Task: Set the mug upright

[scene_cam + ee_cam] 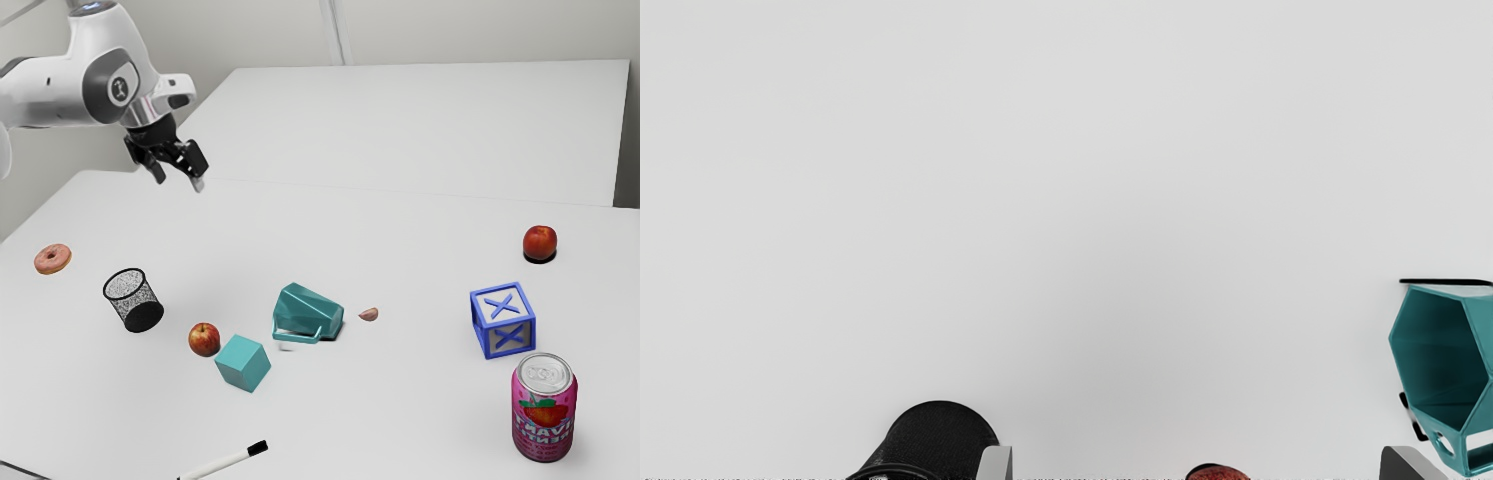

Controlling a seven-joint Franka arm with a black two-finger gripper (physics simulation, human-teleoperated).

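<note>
A teal faceted mug (308, 309) lies on its side on the table, its handle toward the near edge in the exterior view. High over the table's far left part, in the exterior view, the gripper (178, 178) hangs well away from the mug, open and holding nothing. From the wrist camera, the mug (1443, 353) shows its hollow mouth, beyond one finger of the open gripper (1196, 463), whose two tips stand wide apart.
Near the mug in the exterior view are a teal cube (243, 363), an apple (204, 339) and a small brown piece (369, 314). A black mesh cup (134, 300) and donut (53, 259) lie left; a blue-framed block (503, 320), can (543, 408) and red fruit (540, 242) right; a marker (225, 461) in front.
</note>
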